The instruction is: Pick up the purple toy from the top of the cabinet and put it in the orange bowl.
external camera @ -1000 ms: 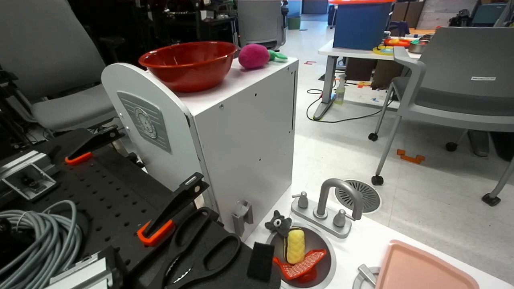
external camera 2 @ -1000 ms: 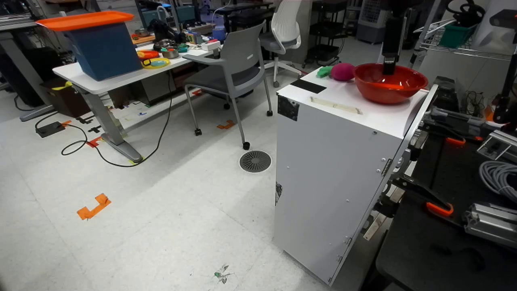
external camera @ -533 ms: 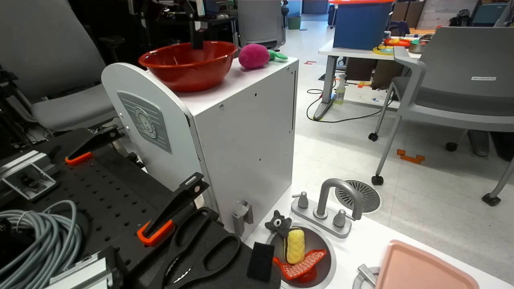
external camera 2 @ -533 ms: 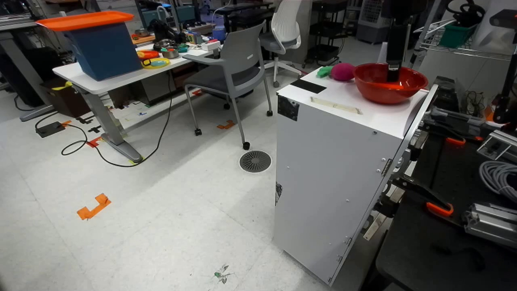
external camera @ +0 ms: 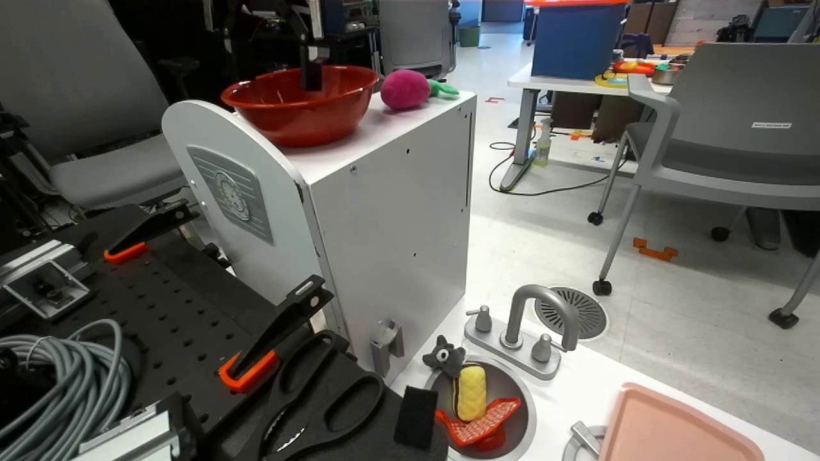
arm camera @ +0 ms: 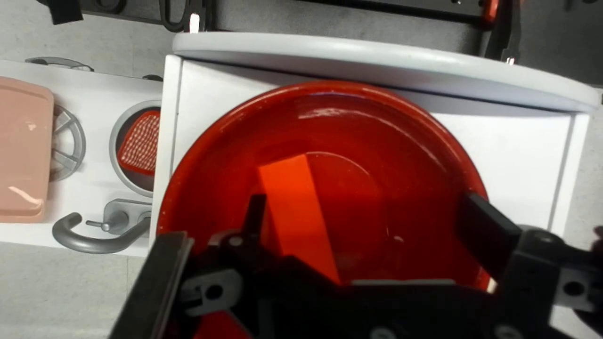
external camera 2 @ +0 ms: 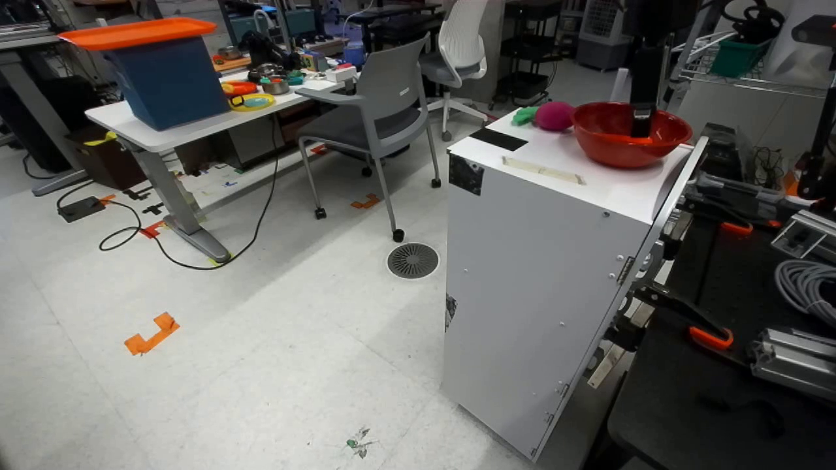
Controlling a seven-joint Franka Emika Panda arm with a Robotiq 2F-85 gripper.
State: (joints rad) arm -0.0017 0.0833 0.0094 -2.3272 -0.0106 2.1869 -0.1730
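One hand [arm camera: 365,202], jaws parted wide and unclenched, hangs over the orange bowl [external camera: 298,121], and an orange block [arm camera: 301,212] lies inside that bowl! Eyes on the purple toy [external camera: 405,89]: it sits on top of the white cabinet [external camera: 397,218], just beside the bowl in both exterior views, its green end [external camera: 442,88] pointing away!

Purple toy [external camera: 405,89] beside orange bowl [external camera: 304,121]

Purple toy [external camera: 405,89] (beside bowl [external camera: 301,123]) atop cabinet [external camera: 394,218]
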